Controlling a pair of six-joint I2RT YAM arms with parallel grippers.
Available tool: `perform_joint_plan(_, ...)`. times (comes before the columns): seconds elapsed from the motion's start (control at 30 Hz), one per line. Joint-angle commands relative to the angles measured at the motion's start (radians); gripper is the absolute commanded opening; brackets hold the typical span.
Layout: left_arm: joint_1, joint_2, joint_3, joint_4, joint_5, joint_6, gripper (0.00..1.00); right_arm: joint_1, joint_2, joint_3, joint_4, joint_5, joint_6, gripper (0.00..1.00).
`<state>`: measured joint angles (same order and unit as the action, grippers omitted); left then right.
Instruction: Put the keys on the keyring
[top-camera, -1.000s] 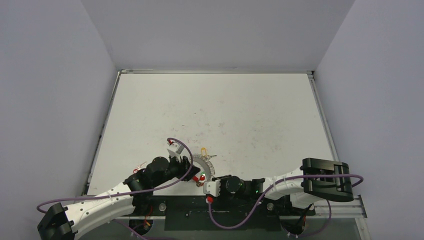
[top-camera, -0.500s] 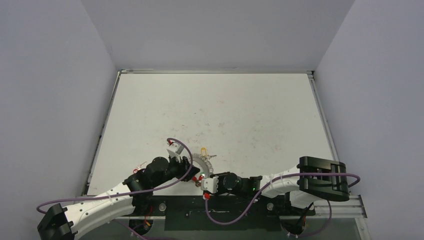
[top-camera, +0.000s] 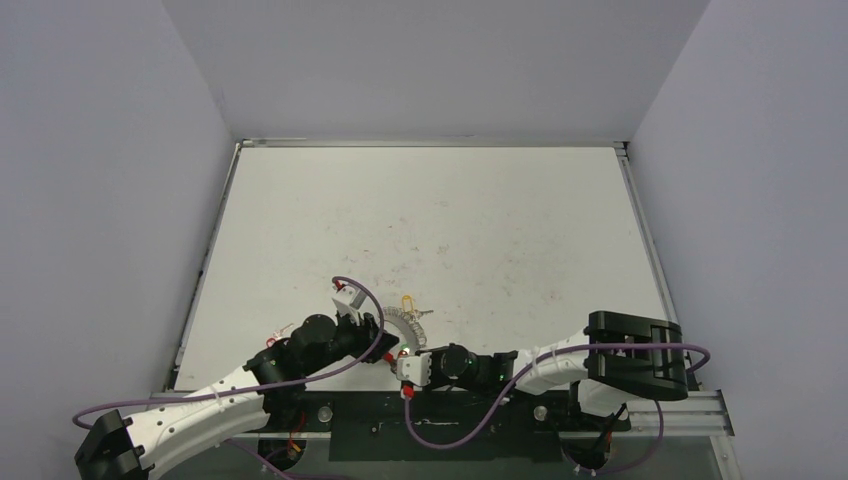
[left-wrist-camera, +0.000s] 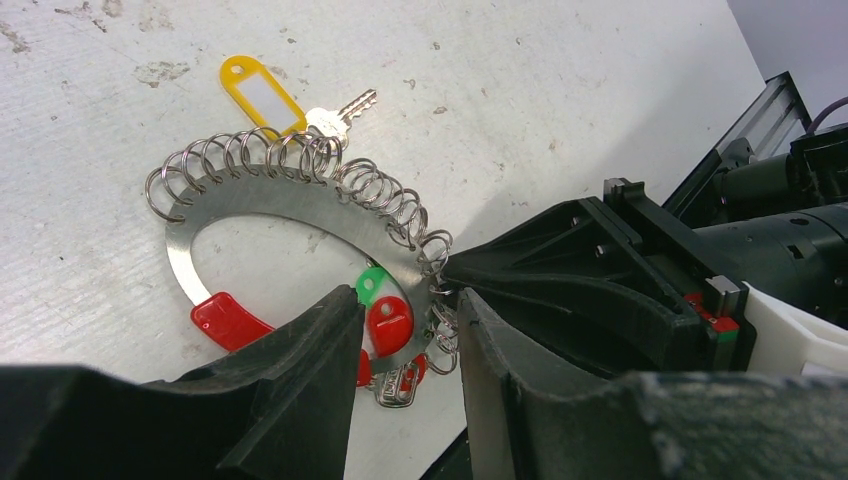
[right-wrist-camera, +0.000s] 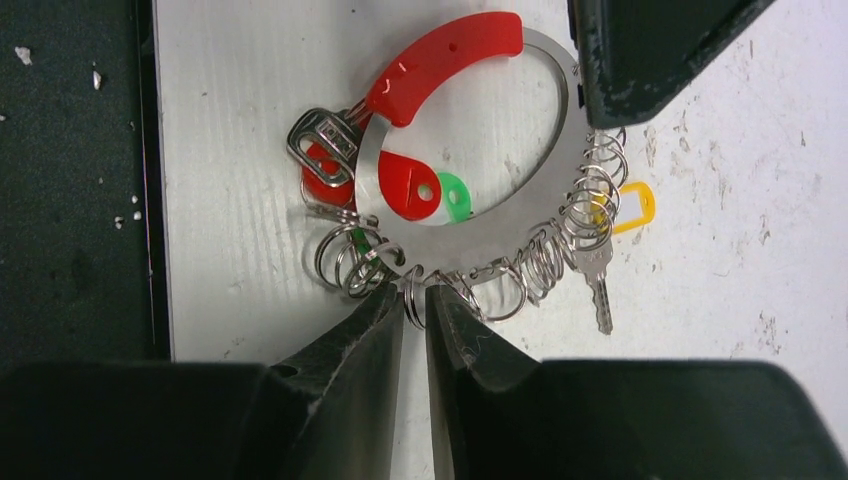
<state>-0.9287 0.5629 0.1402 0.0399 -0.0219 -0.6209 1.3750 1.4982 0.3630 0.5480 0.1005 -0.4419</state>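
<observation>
1. Underneath, the pale table (top-camera: 480, 220) carries everything that the two tools reach for.
2. The left gripper (left-wrist-camera: 410, 298) has its fingers spread, held above the keyring (left-wrist-camera: 265, 198) with nothing between them.
3. The right gripper (right-wrist-camera: 414, 295) has its fingers almost pressed together, leaving a narrow slit. One of the wire loops (right-wrist-camera: 540, 258) stands in that slit, but I cannot tell whether it is pinched.
4. The keyring, a flat steel band, lies just ahead of the right gripper's tips.
5. Its red plastic piece (right-wrist-camera: 445, 50) sits on the side away from those tips.
6. Of the keys (right-wrist-camera: 597, 285), the yellow-tagged one lies beyond the ring from the left gripper. A red tag (right-wrist-camera: 408, 187) and a green tag (right-wrist-camera: 458, 197) show inside the ring.
</observation>
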Motion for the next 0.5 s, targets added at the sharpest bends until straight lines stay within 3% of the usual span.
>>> perform_joint_plan(0.0, -0.005, -0.008, 0.012, 0.017, -0.009, 0.006, 0.38, -0.003, 0.044, 0.037, 0.010, 0.007, 0.003, 0.16)
perform_joint_plan(0.17, -0.006, -0.016, 0.023, 0.004, -0.003, 0.015, 0.38, -0.004, 0.035, 0.065, -0.040, 0.008, 0.003, 0.01)
perform_joint_plan(0.33, -0.006, -0.037, 0.037, -0.011, 0.002, 0.046, 0.38, -0.018, -0.064, 0.064, -0.114, -0.029, 0.006, 0.00)
perform_joint_plan(0.47, -0.006, -0.048, 0.043, -0.004, 0.008, 0.085, 0.38, -0.069, -0.178, 0.057, -0.189, -0.141, 0.011, 0.00)
